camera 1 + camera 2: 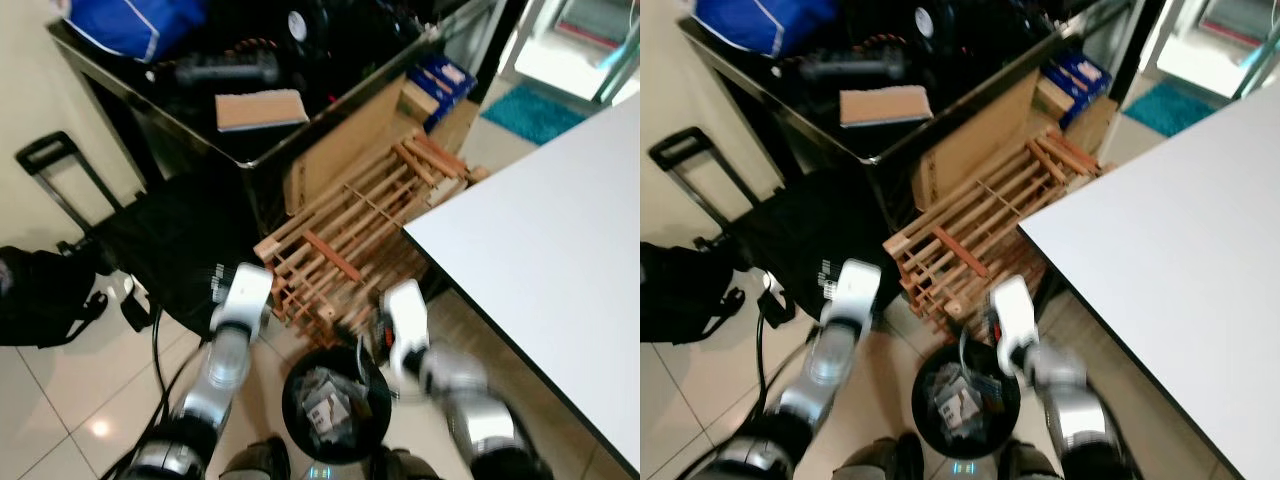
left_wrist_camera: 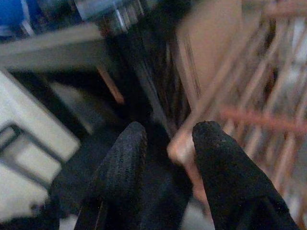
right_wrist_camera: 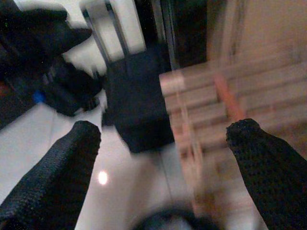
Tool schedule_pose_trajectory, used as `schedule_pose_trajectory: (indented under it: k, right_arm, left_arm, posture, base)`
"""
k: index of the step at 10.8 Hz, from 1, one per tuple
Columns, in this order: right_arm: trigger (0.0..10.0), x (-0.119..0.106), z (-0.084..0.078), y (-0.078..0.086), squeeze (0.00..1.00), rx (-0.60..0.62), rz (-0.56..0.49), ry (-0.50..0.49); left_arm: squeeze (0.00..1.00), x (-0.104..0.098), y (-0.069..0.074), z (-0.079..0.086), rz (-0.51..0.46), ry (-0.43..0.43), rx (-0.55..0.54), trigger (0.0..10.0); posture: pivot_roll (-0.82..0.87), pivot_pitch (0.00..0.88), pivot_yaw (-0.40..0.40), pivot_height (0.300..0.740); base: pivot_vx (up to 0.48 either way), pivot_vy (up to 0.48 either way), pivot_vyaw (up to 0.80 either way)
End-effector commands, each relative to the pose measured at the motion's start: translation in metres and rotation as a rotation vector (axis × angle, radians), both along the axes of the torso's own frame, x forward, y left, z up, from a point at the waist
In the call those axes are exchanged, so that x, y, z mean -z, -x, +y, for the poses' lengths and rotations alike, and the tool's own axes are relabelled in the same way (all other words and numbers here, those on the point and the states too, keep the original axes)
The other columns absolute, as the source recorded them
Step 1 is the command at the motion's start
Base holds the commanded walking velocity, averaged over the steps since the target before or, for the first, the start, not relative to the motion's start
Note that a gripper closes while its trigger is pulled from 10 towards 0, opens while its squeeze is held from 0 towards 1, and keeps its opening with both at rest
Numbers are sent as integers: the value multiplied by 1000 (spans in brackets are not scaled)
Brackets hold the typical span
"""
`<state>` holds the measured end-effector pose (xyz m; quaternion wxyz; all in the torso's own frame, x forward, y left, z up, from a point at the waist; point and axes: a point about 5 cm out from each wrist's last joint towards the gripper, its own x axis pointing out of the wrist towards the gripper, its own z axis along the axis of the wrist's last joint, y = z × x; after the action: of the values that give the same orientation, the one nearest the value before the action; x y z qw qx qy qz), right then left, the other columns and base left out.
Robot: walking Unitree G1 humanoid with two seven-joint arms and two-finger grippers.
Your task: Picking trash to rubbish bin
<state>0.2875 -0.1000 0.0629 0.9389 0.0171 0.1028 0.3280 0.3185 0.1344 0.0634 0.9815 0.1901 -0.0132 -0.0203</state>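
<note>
Right below the robot's head stands a round black rubbish bin on glossy pale floor tiles, with crumpled paper and wrapper trash lying inside it. Both silver arms reach forward on either side of the bin. From the wrist view, the left gripper has its knurled black fingers set narrowly apart with nothing between them, pointing toward a slatted wooden rack. The right gripper is spread wide and empty, above the bin's rim and the rack. That rack of pale round-edged slats leans against a flat cardboard sheet and a dark metal-edged trolley. A smooth white desk fills the robot's right side, and a black soft bag sits on the floor to its left.
</note>
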Motion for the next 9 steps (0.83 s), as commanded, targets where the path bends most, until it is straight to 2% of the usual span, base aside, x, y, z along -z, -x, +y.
schedule_pose_trajectory:
  k: [1,2,3,4,5,7,9]
  right_arm:
    - [10000,-16,6,-5,0,-19,-44,-57]
    - [10000,-30,8,-12,0,-3,-88,-97]
    - [10000,-46,3,-22,0,80,-163,-95]
    - [10000,-57,-12,-36,0,252,-233,-67]
    - [10000,-63,-32,-45,0,423,-254,-67]
    - [10000,-66,-61,-51,0,630,-276,-49]
    - [10000,-57,-71,-49,0,698,-283,21]
  left_arm:
    - [0,-8,-3,-7,-42,-10,11,10000]
    - [0,-15,-6,-11,-68,-2,19,10000]
    - [0,-26,-9,-16,-106,19,19,10000]
    - [0,-35,-12,-19,-137,35,27,10000]
    - [0,-44,-15,-21,-162,59,27,10000]
    - [0,-52,-17,-20,-182,74,16,10000]
    - [0,-48,-14,-13,-159,102,-8,10000]
  posture:
    - [-93,89,51,740]
    - [-94,79,53,740]
    - [-93,79,51,740]
    - [-89,78,49,740]
    - [-84,78,50,740]
    - [-77,77,53,740]
    - [-79,77,59,740]
  base:
    - [0,0,0]
    - [0,0,0]
    - [0,0,0]
    - [0,0,0]
    - [0,0,0]
    - [0,0,0]
    - [0,0,0]
